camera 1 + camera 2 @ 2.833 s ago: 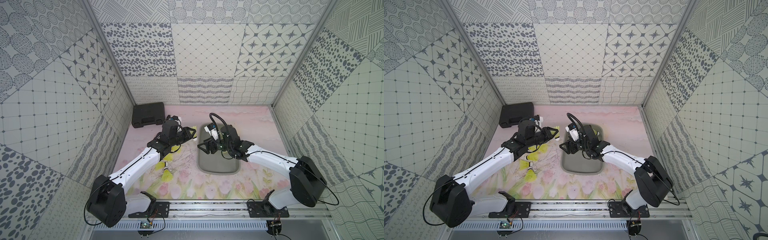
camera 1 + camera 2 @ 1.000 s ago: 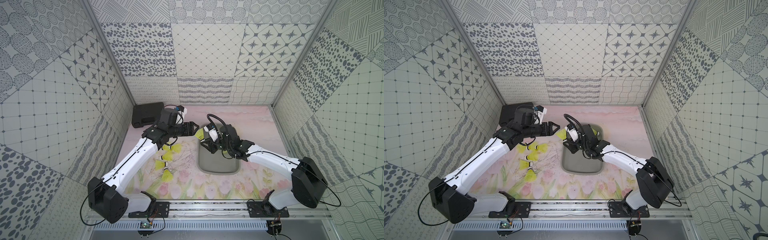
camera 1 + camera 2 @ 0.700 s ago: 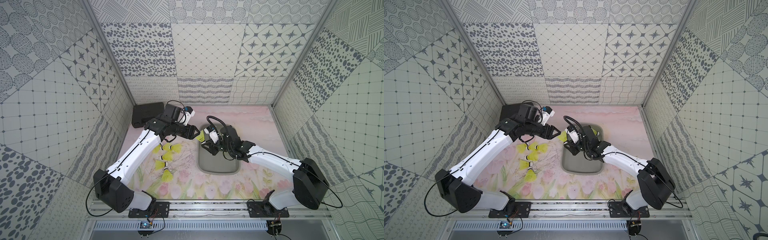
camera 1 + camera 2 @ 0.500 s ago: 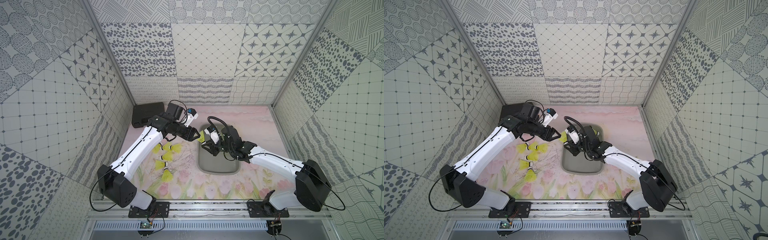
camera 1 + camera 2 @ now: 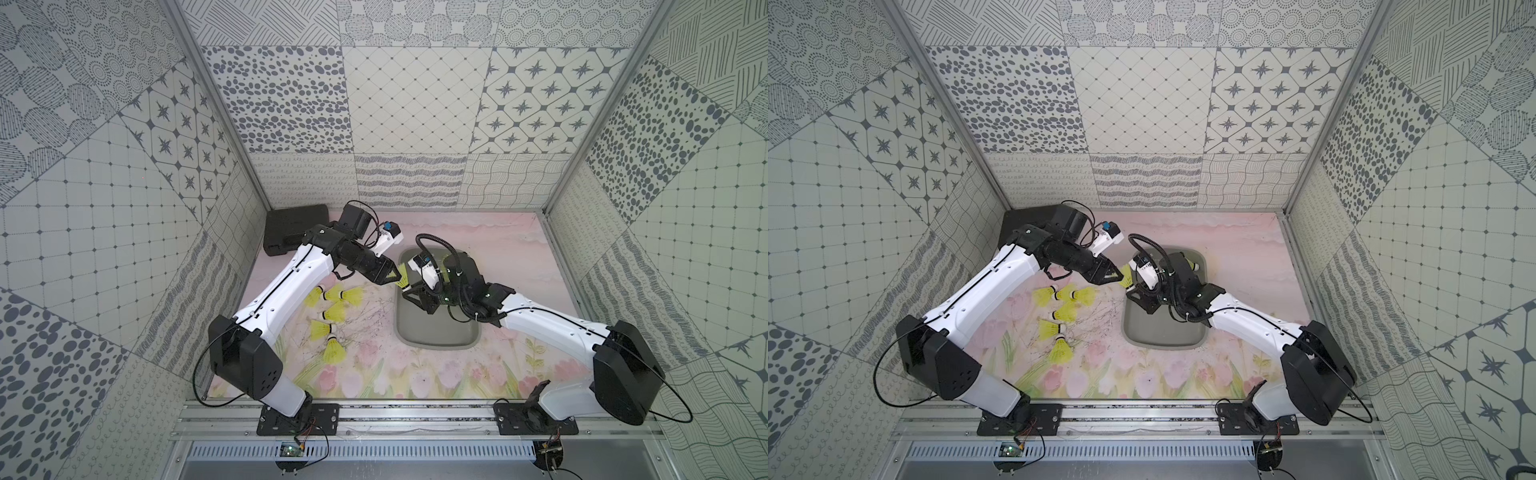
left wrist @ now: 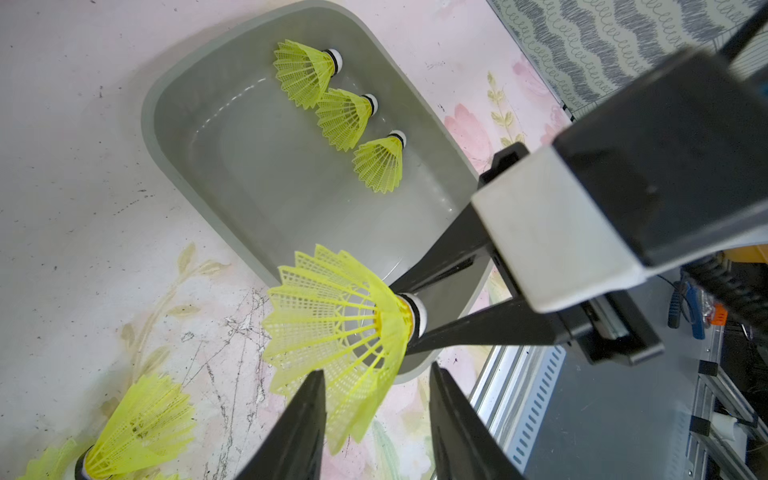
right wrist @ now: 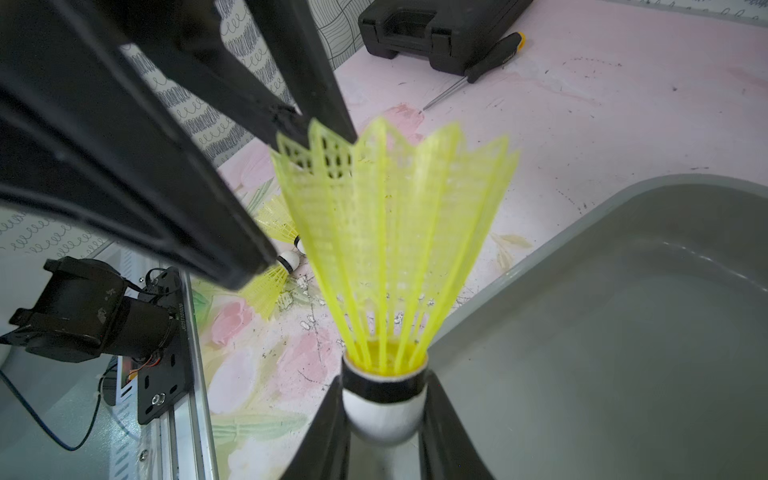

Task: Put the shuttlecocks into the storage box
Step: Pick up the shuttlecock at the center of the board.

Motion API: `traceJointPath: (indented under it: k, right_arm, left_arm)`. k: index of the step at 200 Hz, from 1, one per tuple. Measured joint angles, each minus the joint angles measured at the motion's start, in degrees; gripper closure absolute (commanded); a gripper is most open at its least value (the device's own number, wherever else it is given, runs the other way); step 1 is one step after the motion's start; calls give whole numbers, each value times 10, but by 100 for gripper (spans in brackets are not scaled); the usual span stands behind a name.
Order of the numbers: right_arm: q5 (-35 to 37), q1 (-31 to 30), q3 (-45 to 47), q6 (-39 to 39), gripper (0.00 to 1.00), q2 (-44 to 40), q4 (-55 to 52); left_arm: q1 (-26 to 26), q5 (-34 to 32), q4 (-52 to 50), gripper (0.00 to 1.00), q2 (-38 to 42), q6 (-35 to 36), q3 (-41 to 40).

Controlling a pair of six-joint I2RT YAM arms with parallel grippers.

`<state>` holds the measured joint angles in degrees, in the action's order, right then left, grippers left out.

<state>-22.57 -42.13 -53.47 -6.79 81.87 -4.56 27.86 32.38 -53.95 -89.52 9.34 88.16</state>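
Observation:
My right gripper is shut on the white tip of a neon-yellow shuttlecock, held above the left rim of the grey storage box. My left gripper reaches in from the left with its jaws apart on either side of that shuttlecock's skirt rim; one finger touches the mesh, the other stands clear. In both top views the two grippers meet at this shuttlecock. Three shuttlecocks lie inside the box. Several more shuttlecocks lie on the mat to the box's left.
A black hard case stands in the back left corner, with a screwdriver lying beside it. The metal rail with both arm bases runs along the front edge. Patterned walls close in three sides.
My left arm has stayed close to the right gripper, and its jaws have widened slightly round the held skirt. The right gripper has closed on the tip.

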Motion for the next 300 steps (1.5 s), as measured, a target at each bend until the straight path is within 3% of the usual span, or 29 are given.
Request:
traceJointPath:
  k: [42, 72, 101, 138, 214, 235, 261, 300]
  right_arm:
    - [-3, 0, 0, 0, 73, 0, -5]
    - [-3, 0, 0, 0, 73, 0, -9]
    - [-1, 0, 0, 0, 73, 0, -10]
    - [-1, 0, 0, 0, 73, 0, -10]
    - [-1, 0, 0, 0, 73, 0, -11]
    - [-1, 0, 0, 0, 73, 0, -13]
    - [-1, 0, 0, 0, 72, 0, -15]
    - [1, 0, 0, 0, 72, 0, -22]
  left_arm:
    - [-1, 8, -7, 77, -8, 8, 4]
    - [-1, 13, -8, 79, -11, 12, 5]
    - [-1, 13, -8, 74, -12, 12, 4]
    - [-1, 15, -4, 57, -6, 7, 1]
    - [-1, 24, 15, 56, 7, 0, -12]
    - [-1, 33, 23, 59, 7, -1, -16]
    - [-1, 37, 25, 74, 4, -3, -18]
    - [-1, 36, 25, 88, -2, -3, -17]
